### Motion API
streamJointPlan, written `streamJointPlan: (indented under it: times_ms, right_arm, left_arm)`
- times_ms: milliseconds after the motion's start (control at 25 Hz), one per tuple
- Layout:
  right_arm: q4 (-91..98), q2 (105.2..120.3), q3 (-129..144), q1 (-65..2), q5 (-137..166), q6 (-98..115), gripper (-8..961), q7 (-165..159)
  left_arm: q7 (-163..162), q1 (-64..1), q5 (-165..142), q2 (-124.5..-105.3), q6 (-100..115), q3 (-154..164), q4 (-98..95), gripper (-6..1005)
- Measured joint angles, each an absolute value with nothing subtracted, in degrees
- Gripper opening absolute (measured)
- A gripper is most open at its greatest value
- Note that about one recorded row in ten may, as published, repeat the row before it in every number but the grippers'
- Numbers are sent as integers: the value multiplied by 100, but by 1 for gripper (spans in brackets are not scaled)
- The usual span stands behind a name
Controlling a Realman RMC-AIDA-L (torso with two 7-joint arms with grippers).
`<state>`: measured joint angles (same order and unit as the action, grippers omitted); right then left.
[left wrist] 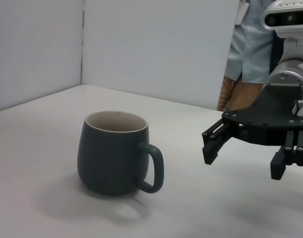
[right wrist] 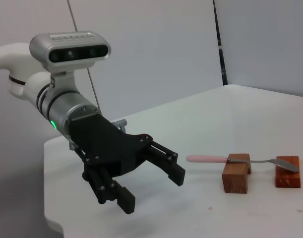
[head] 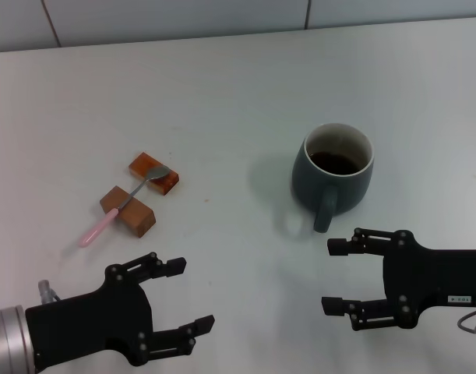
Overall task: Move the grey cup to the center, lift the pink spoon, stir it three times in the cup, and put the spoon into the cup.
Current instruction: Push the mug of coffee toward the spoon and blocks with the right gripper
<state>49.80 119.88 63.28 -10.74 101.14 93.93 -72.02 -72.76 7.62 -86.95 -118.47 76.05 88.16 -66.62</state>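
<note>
The grey cup stands upright on the white table at the right of centre, its handle pointing toward me; it also shows in the left wrist view. The pink spoon lies at the left across two wooden blocks, its silver bowl on the far block; it also shows in the right wrist view. My right gripper is open, just in front of the cup's handle and apart from it. My left gripper is open and empty, in front of the spoon and apart from it.
Two brown wooden blocks hold the spoon off the table. The bare white tabletop lies between the blocks and the cup. A wall edge runs along the back. The left wrist view shows the right gripper beside the cup.
</note>
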Motion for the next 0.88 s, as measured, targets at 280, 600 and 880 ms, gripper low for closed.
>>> streamJointPlan:
  times_ms: [280,600,880]
  right_arm:
    - [4979,11988,6328,-1055,10116,9406,797,-7203]
    - [4483,11987,6273,-794,8704,9371,745,-6382]
    - [3117,11974,6243,-556,6554,9296,699,-4482]
  left_arm:
    - [-7276,776,-8691,-11847,7609,8860,-6662,843]
    - [-7277,783,-8659,-11849,7612,8873,-6662,839]
    - [-7276,745,-8657,-11848,7611,8903,-6654,836]
